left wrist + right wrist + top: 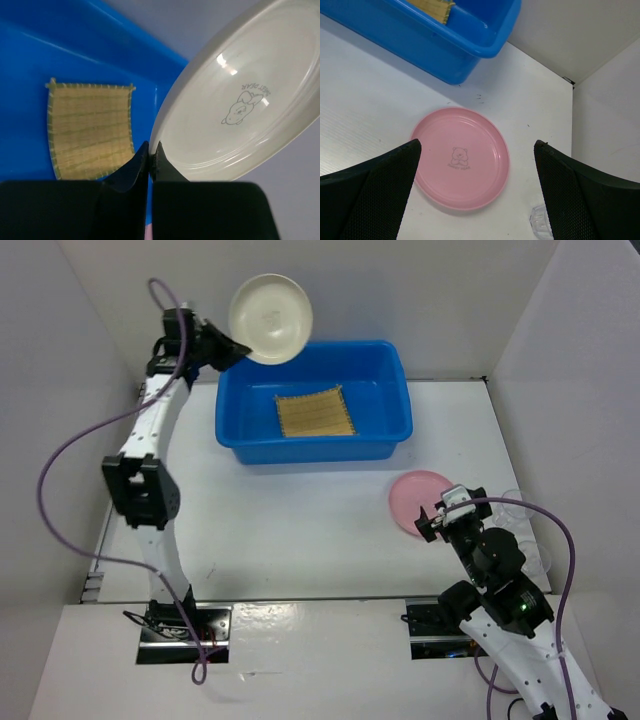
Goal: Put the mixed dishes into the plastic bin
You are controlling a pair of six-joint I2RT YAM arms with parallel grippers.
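Observation:
My left gripper (pixel 233 348) is shut on the rim of the cream round plate (pixel 271 318) and holds it tilted above the back left corner of the blue plastic bin (pixel 232 410). In the left wrist view the plate (pixel 240 110) fills the right side, pinched at its edge by my gripper (pixel 150 150). The tan woven mat (pixel 315 412) lies flat inside the bin and shows in the left wrist view (pixel 90 130). My right gripper (pixel 445 508) is open above the pink round plate (pixel 460 157), which lies on the table (pixel 300 530). A small clear cup (pixel 541 224) stands right of it.
White walls enclose the table on the left, back and right. The bin's near right corner (pixel 485 47) shows in the right wrist view, just beyond the pink plate. Purple cables loop beside both arms.

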